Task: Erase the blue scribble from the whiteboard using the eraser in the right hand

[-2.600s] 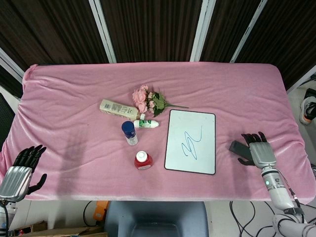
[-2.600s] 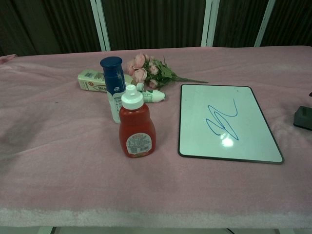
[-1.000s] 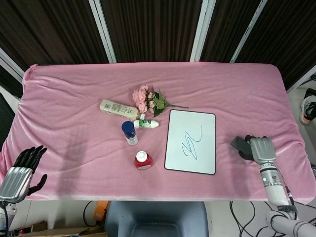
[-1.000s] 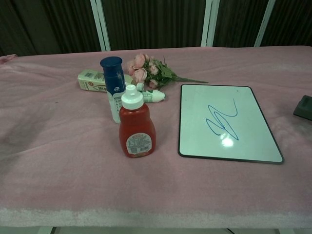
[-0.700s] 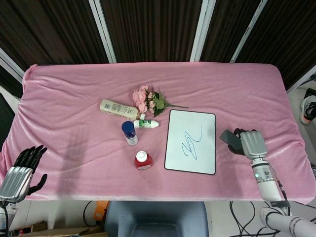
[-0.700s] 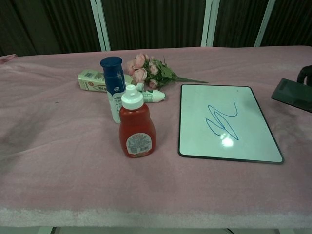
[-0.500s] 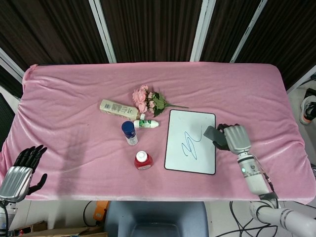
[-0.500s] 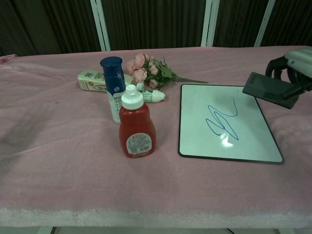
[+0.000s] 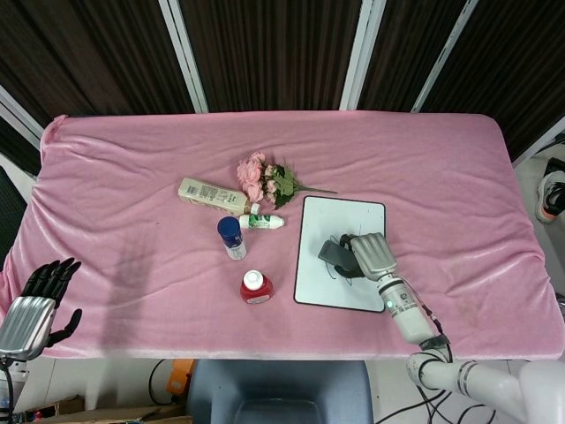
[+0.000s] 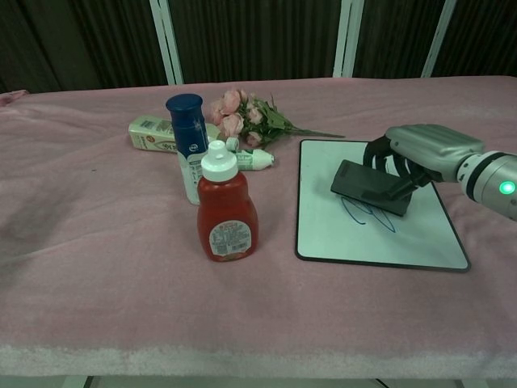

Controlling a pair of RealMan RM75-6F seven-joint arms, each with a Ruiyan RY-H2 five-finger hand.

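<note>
Eraser flat over whiteboard, long axis sideways, in right hand

Lab-like test setup, pink-clothed table, dark slatted wall panels, floor cables

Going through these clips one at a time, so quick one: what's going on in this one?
The robot's right hand holds a dark eraser over the whiteboard, right on top of the blue scribble; part of the scribble still shows below the eraser. The left hand sits idle with its fingers apart at the near left table edge. A red sauce bottle, a blue-capped bottle and pink flowers stand off to the left, untouched.
</note>
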